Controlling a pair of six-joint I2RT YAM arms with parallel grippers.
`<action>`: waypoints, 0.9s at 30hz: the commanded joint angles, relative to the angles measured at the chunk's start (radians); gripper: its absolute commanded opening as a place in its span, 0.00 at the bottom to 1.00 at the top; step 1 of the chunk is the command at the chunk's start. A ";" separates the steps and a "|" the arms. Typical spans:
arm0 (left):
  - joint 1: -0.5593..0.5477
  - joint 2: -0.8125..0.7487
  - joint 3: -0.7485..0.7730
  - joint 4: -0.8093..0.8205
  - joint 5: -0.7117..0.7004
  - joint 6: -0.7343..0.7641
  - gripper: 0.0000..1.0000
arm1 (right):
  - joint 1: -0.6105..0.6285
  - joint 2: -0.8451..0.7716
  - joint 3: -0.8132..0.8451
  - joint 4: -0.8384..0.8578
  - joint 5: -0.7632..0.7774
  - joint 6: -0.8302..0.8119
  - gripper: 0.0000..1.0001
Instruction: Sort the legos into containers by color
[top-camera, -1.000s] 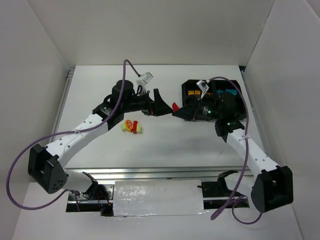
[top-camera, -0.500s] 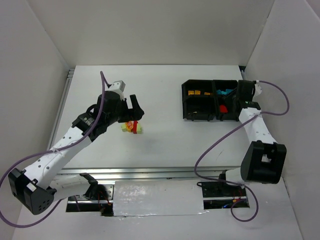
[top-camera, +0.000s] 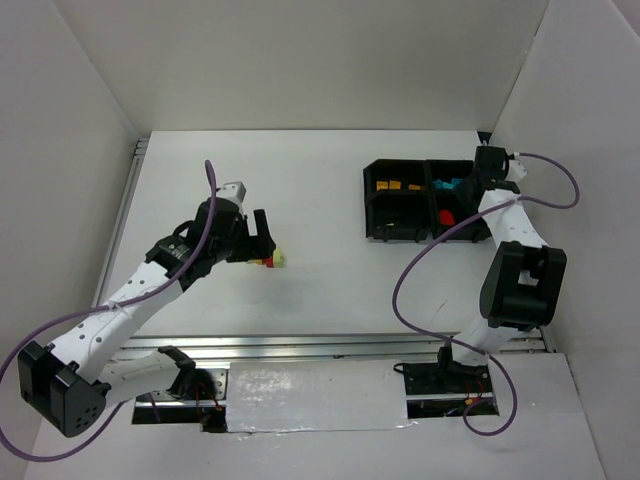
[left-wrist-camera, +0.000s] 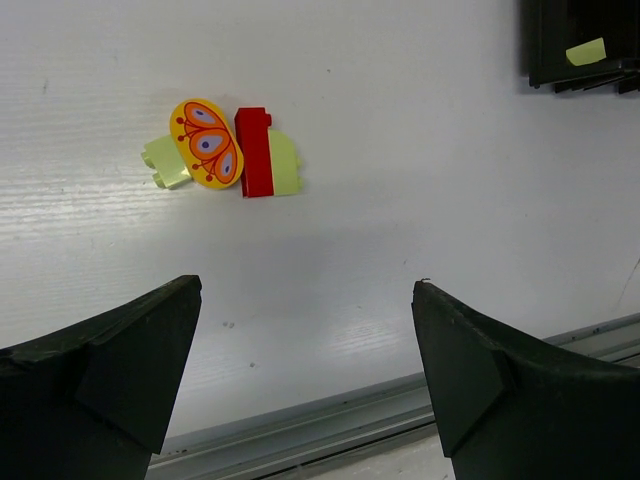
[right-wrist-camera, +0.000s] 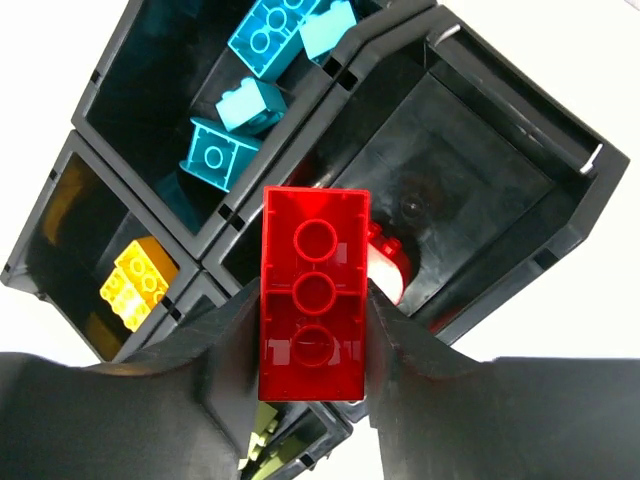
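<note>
My right gripper (right-wrist-camera: 314, 322) is opening to let go of a red brick (right-wrist-camera: 314, 295) above the black four-compartment tray (right-wrist-camera: 520, 215). Below it one compartment holds a red piece (right-wrist-camera: 388, 268), another teal bricks (right-wrist-camera: 240, 110), another orange-yellow bricks (right-wrist-camera: 135, 282), and pale green bricks (right-wrist-camera: 262, 440) show at the bottom. In the top view this gripper (top-camera: 484, 172) is at the tray's (top-camera: 375, 200) right end. My left gripper (left-wrist-camera: 305, 288) is open and empty, near a cluster on the table: a red brick (left-wrist-camera: 254, 152), two pale green bricks (left-wrist-camera: 286, 166) and an orange butterfly piece (left-wrist-camera: 207, 143). In the top view it (top-camera: 260, 240) partly covers that cluster (top-camera: 274, 260).
White walls close in the table on the left, back and right. A metal rail (top-camera: 330, 345) runs along the near edge. The tray's corner (left-wrist-camera: 560, 60) shows at the upper right of the left wrist view, with a pale yellow-green piece (left-wrist-camera: 586, 50) in it.
My right arm swung from mid-table to the tray with the red brick. My left gripper moved left and down over the brick cluster.
</note>
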 joint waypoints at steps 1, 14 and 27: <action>0.021 -0.032 -0.011 0.012 -0.010 0.036 0.99 | -0.004 0.004 0.059 -0.024 0.031 -0.011 0.48; 0.073 -0.038 -0.028 -0.015 -0.050 0.024 1.00 | 0.103 -0.108 0.123 -0.055 -0.037 -0.109 0.95; 0.137 -0.183 0.066 -0.278 -0.421 -0.168 0.99 | 1.005 0.195 0.272 -0.159 0.185 0.004 1.00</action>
